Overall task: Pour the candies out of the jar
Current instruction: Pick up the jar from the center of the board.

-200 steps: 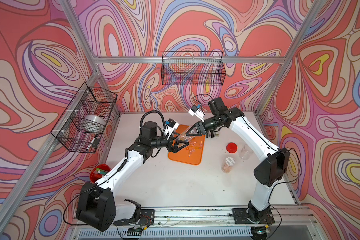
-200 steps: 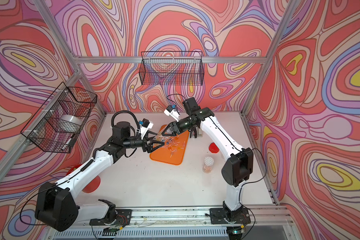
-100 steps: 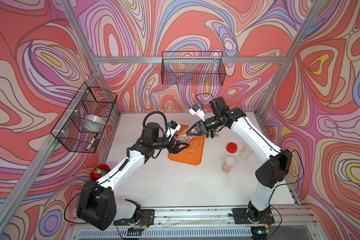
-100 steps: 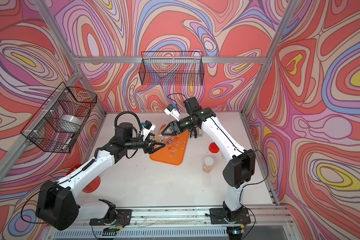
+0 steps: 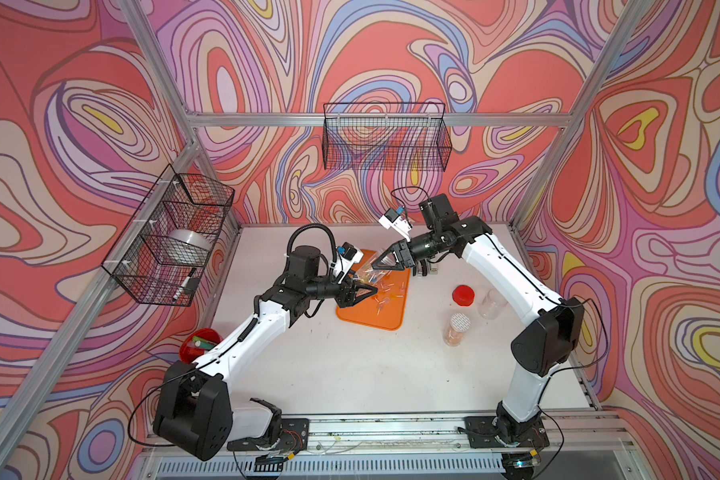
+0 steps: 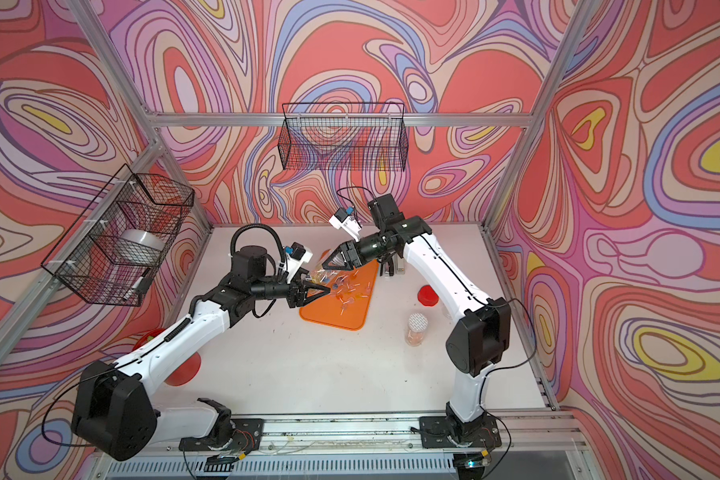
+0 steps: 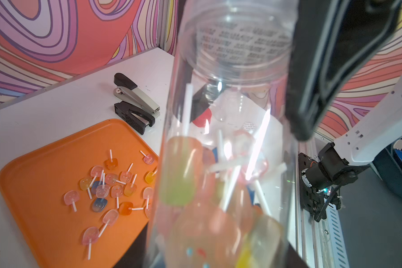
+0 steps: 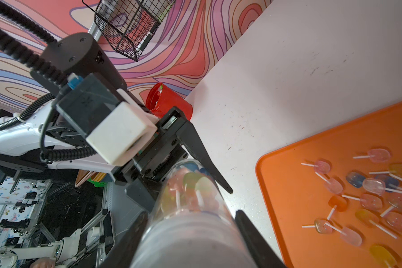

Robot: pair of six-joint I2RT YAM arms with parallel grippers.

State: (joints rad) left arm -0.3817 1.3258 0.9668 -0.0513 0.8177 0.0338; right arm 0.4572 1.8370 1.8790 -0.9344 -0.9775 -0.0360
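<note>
Observed at the white tabletop [image 5: 350, 374]: a clear plastic jar with a threaded, uncapped mouth [image 7: 230, 69] is held in the air over the far left corner of a flat orange plastic tray [image 5: 366, 320].

The right gripper [image 5: 374, 268] is clamped on the jar's mouth end, with one finger on each side of the neck. The left gripper [image 5: 371, 286] stands at the opposite end, and its jaws straddle the base of the jar at a moderate gap. One finger lies along the jar wall in the right wrist view. Whether the pair is actually pressing on the jar, I cannot tell.

Task items: the candies are small flat sweets on short white sticks, in pink, orange, yellow and blue. They are in two lots. One lot lies scattered loose on the tray [image 7: 112, 188], mostly toward its far half. The other lot is inside the jar [image 7: 195, 208], bunched at the base end next to the left gripper, and the mouth end holds none.

Other items noted:
- A black and grey stapler [image 7: 135, 104] lies on the table just beyond the tray.
- A red screw lid [image 5: 463, 295] sits to the tray's right.
- An empty clear jar [image 5: 491, 303] stands beside the lid.
- A capped jar with a white top [image 5: 458, 328] stands nearer the front.
</note>
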